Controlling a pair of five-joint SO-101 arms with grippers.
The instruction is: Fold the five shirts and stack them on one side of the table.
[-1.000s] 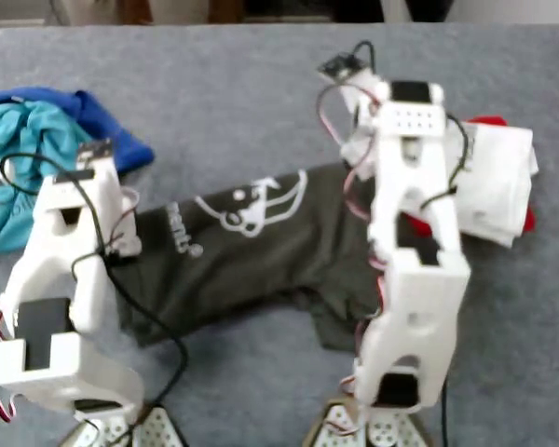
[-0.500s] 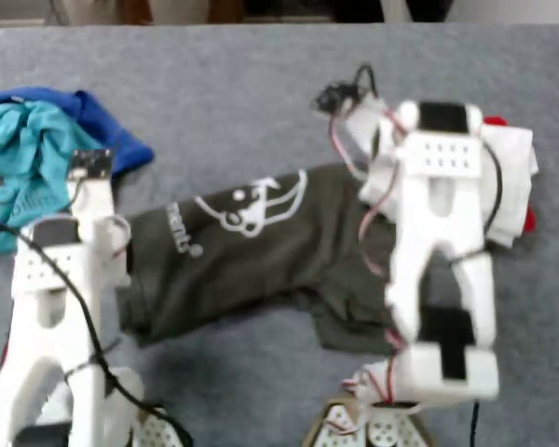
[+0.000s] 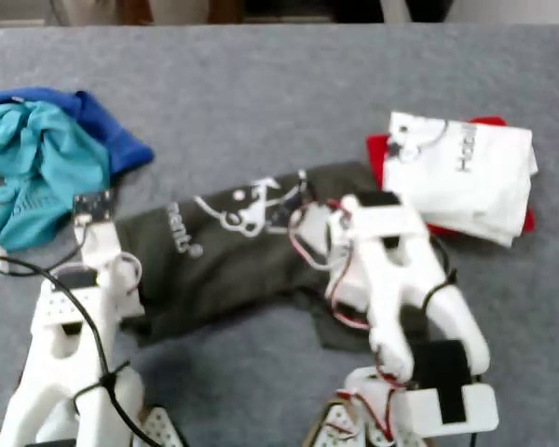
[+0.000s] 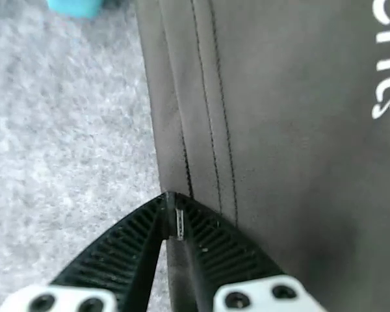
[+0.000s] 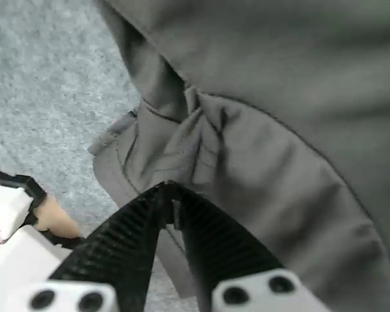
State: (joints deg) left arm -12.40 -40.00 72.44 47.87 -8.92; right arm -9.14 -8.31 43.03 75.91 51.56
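High view: dark shirt (image 3: 224, 256) lies in the middle of the counter (image 3: 261, 84), both arms crouched low over its near edge; left wrist: left end effector (image 4: 172, 209) pinches the hem by a thin bite that could slip; right wrist: right end effector (image 5: 171, 195) has tips together on the bunched sleeve, grip unclear, so the fold may skew.

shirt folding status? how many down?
Done: white shirt folded on the red shirt, stacked to one side. In hand: dark shirt, left claw shut on its hem, right claw on bunched fabric. Left: teal shirt and blue shirt, crumpled in a heap.
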